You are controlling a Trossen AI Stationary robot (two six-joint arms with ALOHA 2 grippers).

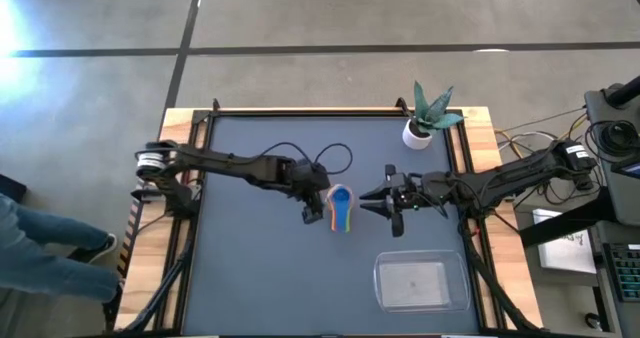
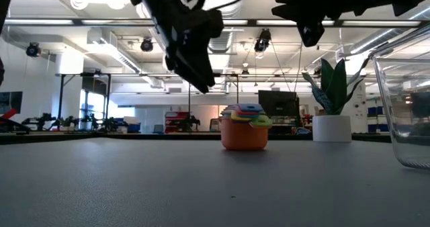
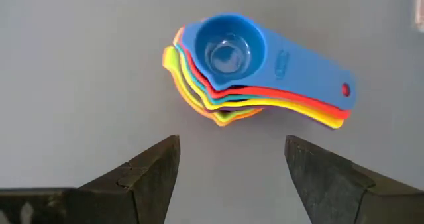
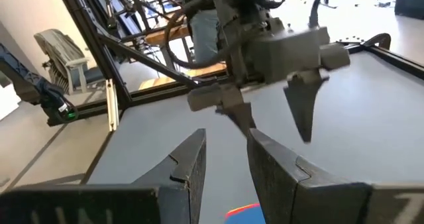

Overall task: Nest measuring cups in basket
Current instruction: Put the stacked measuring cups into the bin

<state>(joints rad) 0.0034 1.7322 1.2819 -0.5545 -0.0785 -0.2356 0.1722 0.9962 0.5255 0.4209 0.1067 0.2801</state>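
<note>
Left pincer [image 3: 232, 174] hangs wide apart above the nested cups [image 3: 245, 71], ready to grab the stack for the basket [image 1: 420, 282]; right pincer [image 1: 372, 200] waits, slightly apart.

You are looking past the right gripper [image 4: 225, 161], whose two dark wedge-shaped fingers stand close together with a narrow gap between them and nothing held there. Just below that gap, at the frame's edge, a sliver of blue and red plastic, part of the stacked measuring cups [image 4: 242, 214], peeks out. Facing you over the grey matte table [image 4: 371, 118] hangs the left gripper [image 4: 271, 121], a dark blocky head with two pointed fingers spread wide apart, empty, tips clear of the surface. Beyond the table's black metal frame rail [image 4: 99, 52] you can see a wooden edge strip and a person's jeans-clad legs [image 4: 202, 25].
</note>
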